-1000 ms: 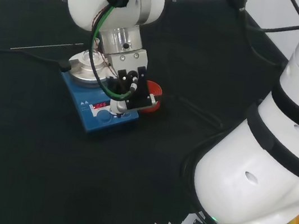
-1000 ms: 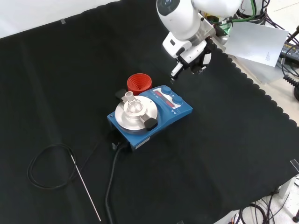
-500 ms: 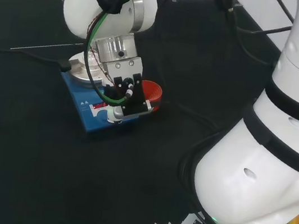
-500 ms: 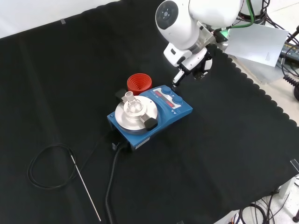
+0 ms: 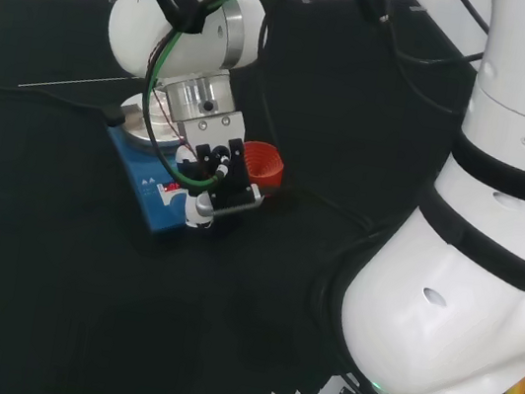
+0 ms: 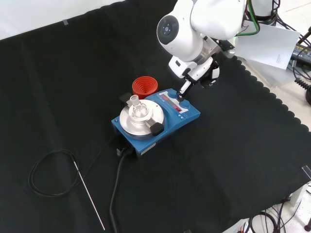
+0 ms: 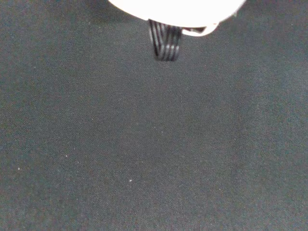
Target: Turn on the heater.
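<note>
Here the hand [image 6: 194, 77], one finger [image 6: 183, 88] out straight and holding nothing, touches the blue heater [image 6: 155, 118] beside its unreadable red display [image 6: 169, 103].

One heater [image 6: 156, 118], one red stand [image 6: 145, 86]

You see a blue heater [image 6: 167, 116] with a silver plate [image 6: 141, 119], a red ribbed ring [image 6: 145, 86], black cloth [image 6: 233, 160], a black-and-white hand [image 6: 190, 80].
</note>
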Action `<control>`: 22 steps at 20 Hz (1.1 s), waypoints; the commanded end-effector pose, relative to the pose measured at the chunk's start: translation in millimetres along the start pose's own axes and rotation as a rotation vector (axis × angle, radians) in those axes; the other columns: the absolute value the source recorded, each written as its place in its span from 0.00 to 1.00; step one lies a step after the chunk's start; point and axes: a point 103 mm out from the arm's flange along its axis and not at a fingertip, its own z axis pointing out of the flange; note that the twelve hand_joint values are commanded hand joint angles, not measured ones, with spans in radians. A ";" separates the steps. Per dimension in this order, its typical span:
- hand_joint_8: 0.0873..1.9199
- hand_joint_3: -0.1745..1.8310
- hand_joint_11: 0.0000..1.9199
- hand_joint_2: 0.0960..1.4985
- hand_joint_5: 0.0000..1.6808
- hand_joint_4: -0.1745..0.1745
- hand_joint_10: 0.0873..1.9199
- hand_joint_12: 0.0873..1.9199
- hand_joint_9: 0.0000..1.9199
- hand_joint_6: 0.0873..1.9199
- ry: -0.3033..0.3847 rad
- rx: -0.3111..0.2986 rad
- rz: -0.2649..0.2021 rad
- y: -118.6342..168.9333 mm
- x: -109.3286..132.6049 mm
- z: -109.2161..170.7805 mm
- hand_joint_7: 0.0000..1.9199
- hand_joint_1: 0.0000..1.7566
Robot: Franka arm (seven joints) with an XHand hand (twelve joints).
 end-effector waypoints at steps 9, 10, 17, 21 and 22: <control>0.78 0.59 0.76 0.41 0.17 0.42 0.75 0.71 0.88 0.15 -0.028 0.016 -0.003 0.6 3.3 -4.3 0.80 0.80; 0.78 0.59 0.76 0.41 0.17 0.42 0.75 0.71 0.88 0.15 -0.031 0.017 -0.003 0.8 4.2 -0.9 0.80 0.80; 0.79 0.59 0.76 0.41 0.18 0.42 0.75 0.71 0.88 0.15 -0.015 0.030 0.011 -2.6 2.5 1.8 0.80 0.80; 0.79 0.59 0.76 0.41 0.18 0.42 0.75 0.71 0.88 0.16 -0.005 0.027 0.016 -4.2 1.5 3.4 0.80 0.80; 0.79 0.59 0.76 0.41 0.18 0.42 0.75 0.71 0.88 0.16 -0.006 0.028 0.020 -4.9 1.5 3.8 0.80 0.80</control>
